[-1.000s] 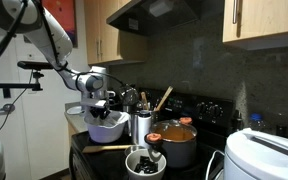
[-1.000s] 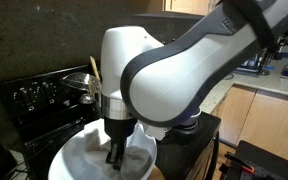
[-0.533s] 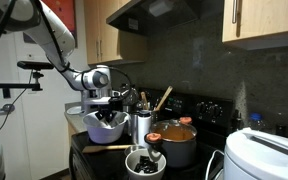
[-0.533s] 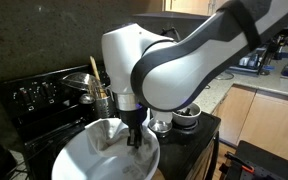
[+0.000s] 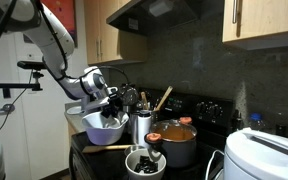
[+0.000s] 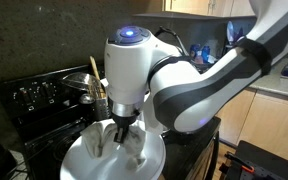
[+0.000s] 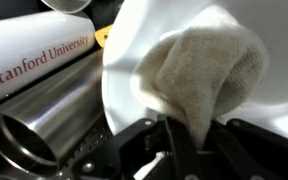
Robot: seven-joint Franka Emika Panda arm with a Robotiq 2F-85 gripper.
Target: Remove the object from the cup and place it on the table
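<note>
The cup is a large white bowl [image 5: 105, 128] on the stove's near corner, seen in both exterior views [image 6: 84, 163] and filling the wrist view [image 7: 134, 50]. A beige cloth [image 7: 202, 68] lies bunched inside it and shows in an exterior view [image 6: 126, 142]. My gripper [image 7: 184, 140] reaches into the bowl, tilted, and is shut on a fold of the cloth. It shows in both exterior views [image 5: 109, 106] [image 6: 120, 131].
A steel utensil holder [image 5: 142, 125] [image 7: 44, 115] and a white Stanford University mug [image 7: 34, 48] stand right beside the bowl. An orange-filled pot [image 5: 175, 137], a small white bowl of dark pieces [image 5: 144, 163], a wooden spoon [image 5: 104, 148] and a white cooker [image 5: 264, 155] sit nearby.
The wrist has tilted and turned over the bowl. The gripper now holds the cloth, which stands bunched up from the bowl's bottom.
</note>
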